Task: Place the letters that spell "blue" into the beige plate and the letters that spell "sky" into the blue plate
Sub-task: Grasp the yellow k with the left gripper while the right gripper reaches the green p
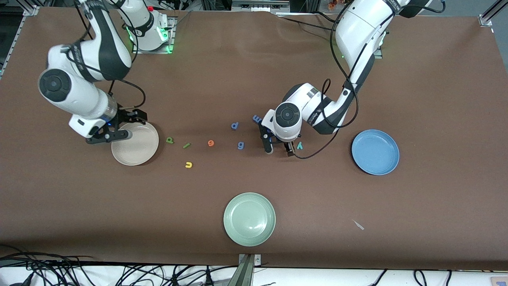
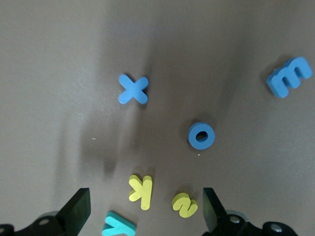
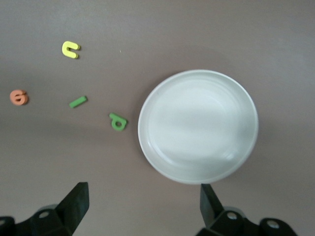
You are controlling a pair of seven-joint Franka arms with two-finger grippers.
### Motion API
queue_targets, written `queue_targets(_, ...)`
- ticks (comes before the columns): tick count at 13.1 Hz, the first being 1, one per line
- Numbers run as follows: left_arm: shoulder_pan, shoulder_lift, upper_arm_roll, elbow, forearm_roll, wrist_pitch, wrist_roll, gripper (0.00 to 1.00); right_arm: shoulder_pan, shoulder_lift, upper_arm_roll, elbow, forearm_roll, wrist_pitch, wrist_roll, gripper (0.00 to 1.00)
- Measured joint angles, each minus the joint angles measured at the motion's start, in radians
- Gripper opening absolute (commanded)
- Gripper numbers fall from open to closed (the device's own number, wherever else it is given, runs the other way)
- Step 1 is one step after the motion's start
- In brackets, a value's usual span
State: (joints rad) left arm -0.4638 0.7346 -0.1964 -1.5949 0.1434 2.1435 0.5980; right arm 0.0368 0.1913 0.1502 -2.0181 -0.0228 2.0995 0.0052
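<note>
While both plates sit empty, nothing is sorted — b [image 1: 170, 140], l, u, e lie at three o'clock of the beige plate [image 1: 149, 153] under the open right claw [image 3: 142, 204], and s, k [image 2: 141, 191], y lie under the open left claw [image 2: 145, 211], the blue plate [image 1: 375, 152] at their three o'clock.

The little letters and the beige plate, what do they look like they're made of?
The yellow k and blue o look like soft matte foam: thick, flat-faced, with cleanly cut edges. The beige plate looks like smooth, faintly glossy plastic or ceramic, judging by soft reflections; I can't tell which.
</note>
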Motion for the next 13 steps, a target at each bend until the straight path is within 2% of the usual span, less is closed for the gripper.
queue_targets(2, 0.001, 0.008, 0.008, -0.018, 0.004, 0.016, 0.000, 0.98, -0.001, 0.072, 0.022, -0.004, 0.000, 0.115, 0.000, 0.96)
queue_targets(3, 0.001, 0.013, 0.010, -0.022, 0.018, 0.027, 0.000, 0.93, -0.001, 0.101, 0.037, -0.004, 0.001, 0.164, 0.001, 0.96)
queue_targets(5, 0.001, 0.026, 0.010, -0.024, 0.039, 0.058, -0.001, 0.75, -0.001, 0.147, 0.066, -0.004, 0.001, 0.246, 0.019, 0.96)
queue_targets(7, 0.000, 0.033, 0.010, -0.024, 0.041, 0.071, -0.001, 0.70, 0.005, 0.171, 0.081, -0.004, 0.001, 0.283, 0.059, 0.96)
queue_targets(11, 0.001, 0.032, 0.011, -0.020, 0.044, 0.077, -0.001, 0.24, 0.034, 0.192, 0.087, -0.047, 0.001, 0.357, 0.119, 0.96)
queue_targets(12, 0.001, 0.032, 0.011, -0.019, 0.044, 0.077, -0.001, 0.19, 0.034, 0.198, 0.087, -0.072, 0.001, 0.402, 0.120, 0.96)
queue_targets(13, 0.000, 0.030, 0.009, -0.019, 0.044, 0.075, -0.001, 0.10, 0.033, 0.204, 0.086, -0.097, 0.001, 0.438, 0.120, 0.96)
